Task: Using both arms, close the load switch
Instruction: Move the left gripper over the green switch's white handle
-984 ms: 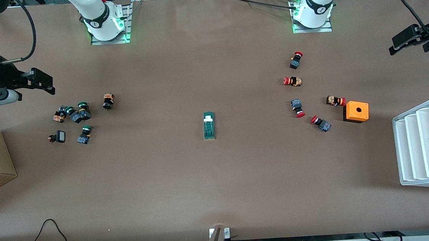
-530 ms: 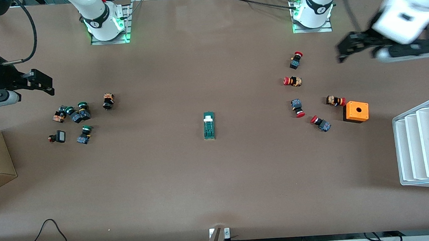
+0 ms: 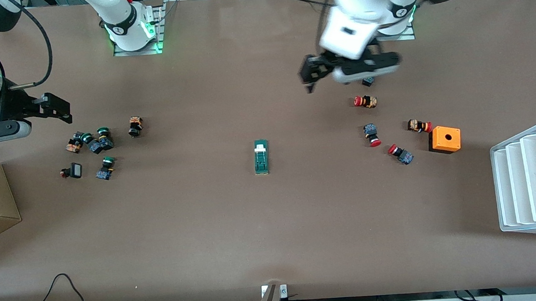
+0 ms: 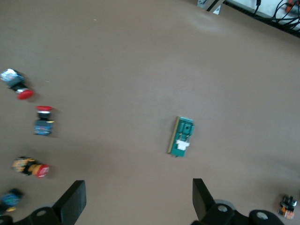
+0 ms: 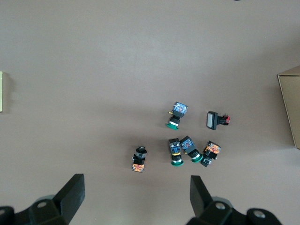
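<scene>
the load switch [image 3: 261, 156] lies flat mid-table, apart from both pincers. the left gripper [image 3: 312, 75] hangs wide over bare table; the right gripper [image 3: 56, 109] gapes wide, above the green buttons [image 3: 97, 144].

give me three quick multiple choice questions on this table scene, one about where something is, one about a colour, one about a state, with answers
1. Where does the load switch lie?
A. mid-table, between the two button clusters
B. on the orange box
C. in the white tray

2. What colour is the box with a round hole in its top?
A. blue
B. orange
C. white

3. How is the left hand?
A. shut on the load switch
B. shut on a red button
C. open and holding nothing

Answers:
1. A, it sits alone on bare table in the front view.
2. B, its top is plainly orange.
3. C, the left wrist view shows its fingers spread wide with only table between them.
</scene>
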